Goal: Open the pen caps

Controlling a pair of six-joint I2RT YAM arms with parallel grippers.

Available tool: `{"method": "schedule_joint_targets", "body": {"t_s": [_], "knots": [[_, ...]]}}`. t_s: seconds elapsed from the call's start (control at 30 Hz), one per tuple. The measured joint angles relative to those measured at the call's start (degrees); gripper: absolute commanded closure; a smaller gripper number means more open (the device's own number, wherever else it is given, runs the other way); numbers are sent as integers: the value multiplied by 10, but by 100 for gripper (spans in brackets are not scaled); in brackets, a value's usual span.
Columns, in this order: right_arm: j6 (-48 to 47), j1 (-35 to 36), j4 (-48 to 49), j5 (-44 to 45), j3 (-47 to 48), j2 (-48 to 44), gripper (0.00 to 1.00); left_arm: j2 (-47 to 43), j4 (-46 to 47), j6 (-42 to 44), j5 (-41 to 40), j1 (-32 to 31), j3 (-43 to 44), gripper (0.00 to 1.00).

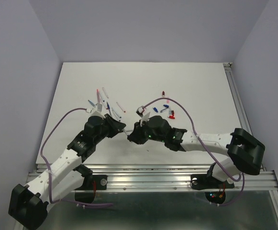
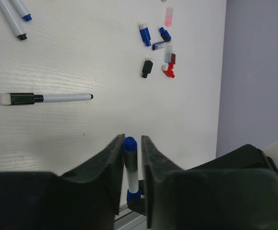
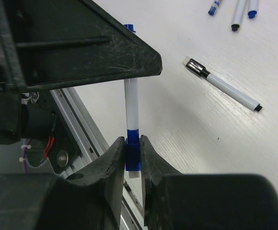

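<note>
A pen [image 3: 131, 103] is held toward seven o'clock on the table [image 1: 191, 86]. Its barrel is clamped by the left gripper [image 2: 131, 141], and its blue cap [image 3: 133, 160] (not yet off) by the right gripper [image 3: 133, 143]. Several loose caps [image 2: 147, 67] are seen at one o'clock.

Blue pen [image 2: 130, 167]: barrel sides masked by left fingers [image 2: 111, 163]. From the right wrist its top end shows above them. Blue cap [image 3: 133, 155] mostly covered by right fingers [image 3: 112, 165]. Two pens [image 2: 13, 21] cut off at left-wrist frame top, three pens [image 3: 237, 14] at right-wrist top. Overhead: loose caps [image 1: 168, 111] on worktop [image 1: 191, 86] too small to count.
</note>
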Motion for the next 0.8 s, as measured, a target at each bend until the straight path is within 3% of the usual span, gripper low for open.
{"method": "schedule_joint_targets", "body": {"t_s": [0.07,0.13,0.27,0.3,0.57,0.63,0.67,0.7,0.8], "knots": [[5,0,10,0,-6,-8,92,2,2,-3,1,-1,0,87],[9,0,13,0,-9,-15,92,2,12,-3,3,-2,0,100],[12,0,18,-7,-16,-23,75,2,19,-3,5,-2,0,100],[12,0,18,-8,-16,-23,67,1,18,-3,5,-2,0,100],[11,0,25,-22,-15,-14,58,-30,13,0,-3,-2,0,100],[10,0,25,-25,-15,-4,64,-35,13,1,-6,-2,0,100],[10,0,24,-27,-15,-1,79,-36,13,2,-9,-2,0,100],[10,0,25,-30,-15,4,85,-36,13,3,-11,-2,0,100],[7,0,28,-40,-15,6,94,-33,9,5,-15,-2,0,100]]}}
